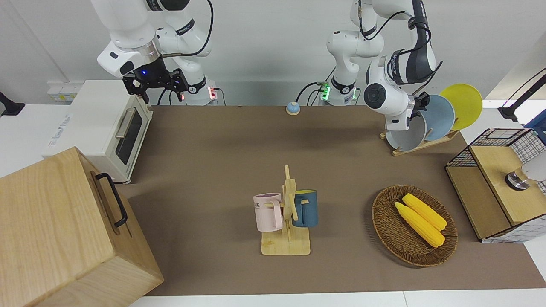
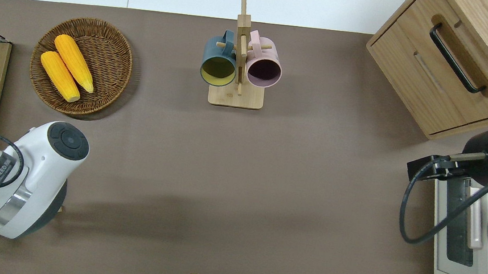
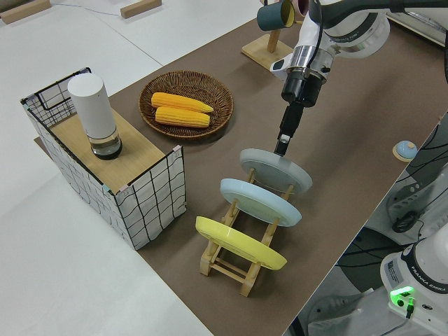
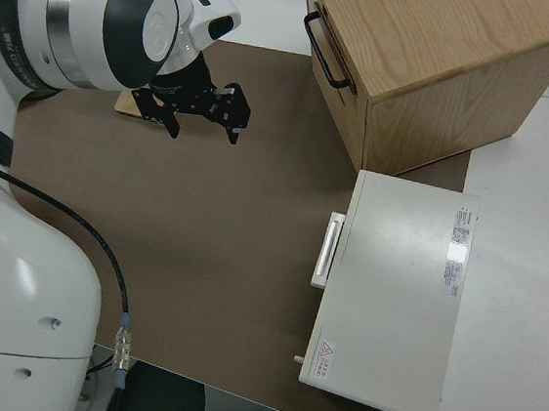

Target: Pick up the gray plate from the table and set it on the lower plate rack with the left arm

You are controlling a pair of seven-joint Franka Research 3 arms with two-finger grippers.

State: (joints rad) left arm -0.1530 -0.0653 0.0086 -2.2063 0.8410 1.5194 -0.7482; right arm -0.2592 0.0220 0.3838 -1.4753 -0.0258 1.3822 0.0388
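Note:
The gray plate (image 1: 406, 137) leans in the end slot of the lower plate rack (image 1: 422, 146), the slot toward the table's middle, with the light blue plate (image 1: 442, 116) and the yellow plate (image 1: 464, 103) in the slots after it. In the left side view my left gripper (image 3: 282, 146) points down and is opening at the upper rim of the gray plate (image 3: 277, 172), which rests on the rack (image 3: 234, 262). In the overhead view the left arm hides the plate and rack. The right arm is parked, its gripper (image 4: 203, 118) open and empty.
A wicker basket (image 1: 386, 230) with two corn cobs lies farther from the robots than the rack. A wire-sided crate (image 1: 497, 187) with a white cylinder stands at the left arm's end. A mug stand (image 1: 286, 226), toaster oven (image 1: 106, 128) and wooden cabinet (image 1: 59, 230) are there too.

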